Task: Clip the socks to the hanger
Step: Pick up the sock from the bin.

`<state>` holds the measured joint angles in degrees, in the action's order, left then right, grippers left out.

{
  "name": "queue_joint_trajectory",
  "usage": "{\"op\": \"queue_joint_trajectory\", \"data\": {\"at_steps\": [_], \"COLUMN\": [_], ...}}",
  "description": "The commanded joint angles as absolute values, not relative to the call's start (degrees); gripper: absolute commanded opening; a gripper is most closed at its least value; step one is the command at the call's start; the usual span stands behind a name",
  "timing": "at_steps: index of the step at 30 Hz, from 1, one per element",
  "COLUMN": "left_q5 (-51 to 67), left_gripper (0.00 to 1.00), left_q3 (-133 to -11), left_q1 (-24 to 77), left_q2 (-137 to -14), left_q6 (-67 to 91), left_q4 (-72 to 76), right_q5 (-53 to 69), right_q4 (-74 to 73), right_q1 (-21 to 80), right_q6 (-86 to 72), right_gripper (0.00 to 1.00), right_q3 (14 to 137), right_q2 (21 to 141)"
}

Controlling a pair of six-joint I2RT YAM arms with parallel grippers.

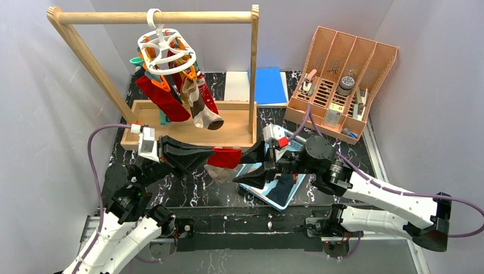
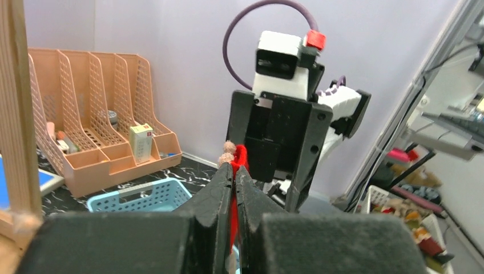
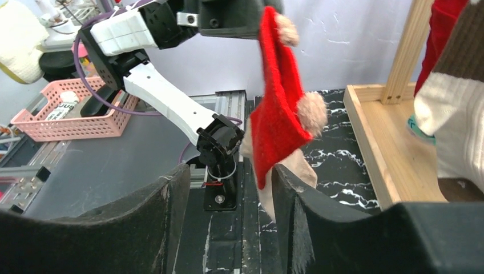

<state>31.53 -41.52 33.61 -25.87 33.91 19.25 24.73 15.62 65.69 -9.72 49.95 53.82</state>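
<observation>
Jaws of left gripper (image 2: 234, 171) clamp red sock (image 3: 274, 125), hanging between open jaws of right gripper (image 3: 230, 171)

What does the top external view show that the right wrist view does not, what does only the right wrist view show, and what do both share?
Only the top external view shows the white plastic ring-shaped hanger hooked on the top wooden bar, and the peach mesh desk organiser. Only the right wrist view shows a pink plastic basket at its left. Both show the red fabric sock with beige pompoms clamped in the left arm's shut jaws, the right arm's jaws open near it, and other socks already hanging.
</observation>
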Motion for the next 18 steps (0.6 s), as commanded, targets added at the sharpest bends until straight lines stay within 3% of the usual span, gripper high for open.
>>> {"op": "queue_joint_trajectory", "data": {"at_steps": [1,9,18], "left_q5": [38.2,45.2,50.4], "left_gripper": [0.00,0.00,0.00], "left_q3": [-43.5,-43.2,-46.1], "left_q1": [33.8,33.8,33.8], "left_q2": [-23.3,-22.5,-25.3], "left_q6": [21.4,11.5,6.3], "left_q4": [16.7,14.7,9.8], "right_q5": [19.7,16.7,14.0], "right_q4": [10.6,-2.5,-22.6], "right_q1": [65.8,65.8,65.8], "right_q6": [-10.7,-9.9,-10.9], "right_gripper": [0.64,0.71,0.69], "right_q3": [54.4,64.2,83.6], "right_q2": [50.8,51.9,65.3]}}
